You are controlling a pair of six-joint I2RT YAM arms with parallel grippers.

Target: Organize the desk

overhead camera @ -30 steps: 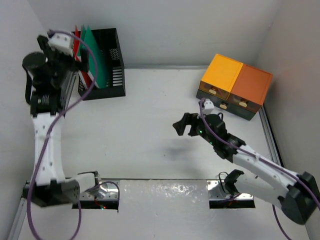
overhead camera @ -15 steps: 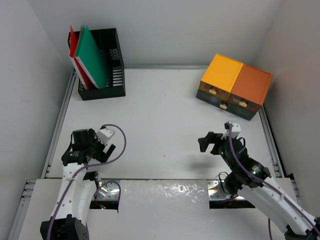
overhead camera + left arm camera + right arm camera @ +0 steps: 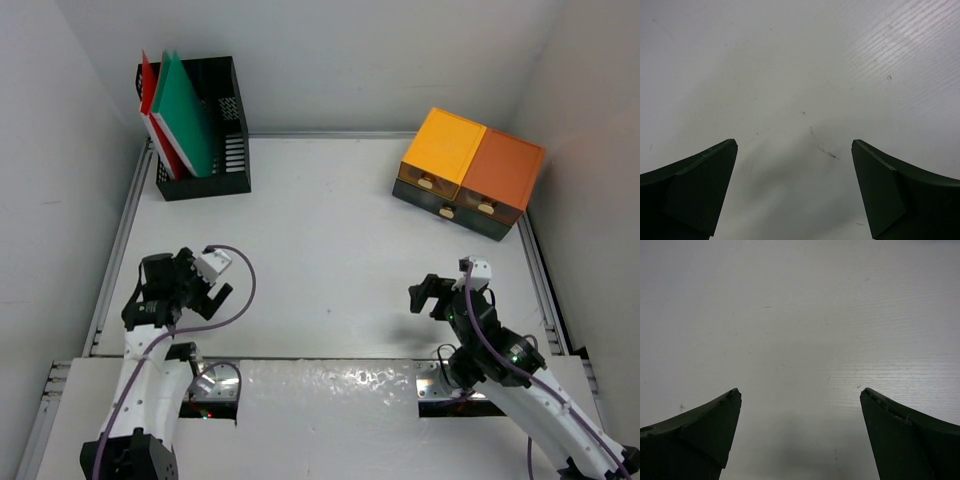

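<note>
imo left end effector (image 3: 794, 150) and right end effector (image 3: 800, 392) are both wide open, holding nothing over the worktop (image 3: 320, 220), so I'd just park them slowly, clear of the rack (image 3: 230, 150).

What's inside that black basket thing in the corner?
The black mesh rack holds flat things standing on edge: a green folder and red folders beside it. Their bottoms, and whatever lies under them, are hidden by the rack's walls.
</note>
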